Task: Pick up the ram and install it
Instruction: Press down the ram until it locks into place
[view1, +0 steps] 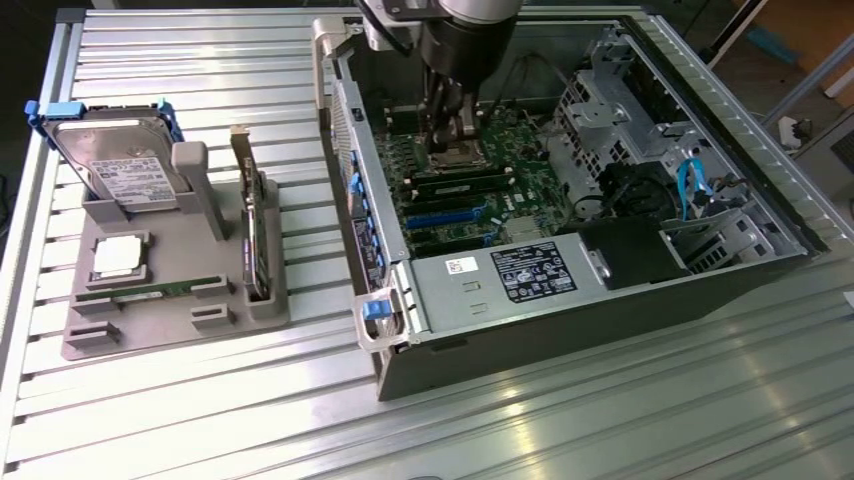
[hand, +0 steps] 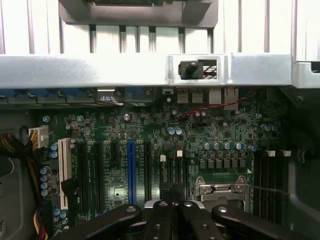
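the gripper (view1: 451, 135) fingers (hand: 172, 212) are pressed together, empty, low over the motherboard (hand: 150, 150) inside the computer case (view1: 561, 330). case walls stand close around. the ram (view1: 134, 293) lies on the grey holder (view1: 174, 320), well apart from the case.

Open computer case (view1: 574, 300) lies on the desk (view1: 561, 420) toward the exterior view's right; the motherboard (view1: 467, 190) sits inside it. Parts holder (view1: 174, 300) stands well apart on the exterior view's left, carrying a hard drive (view1: 120, 165), an upright card (view1: 251, 230) and the ram (view1: 134, 293).
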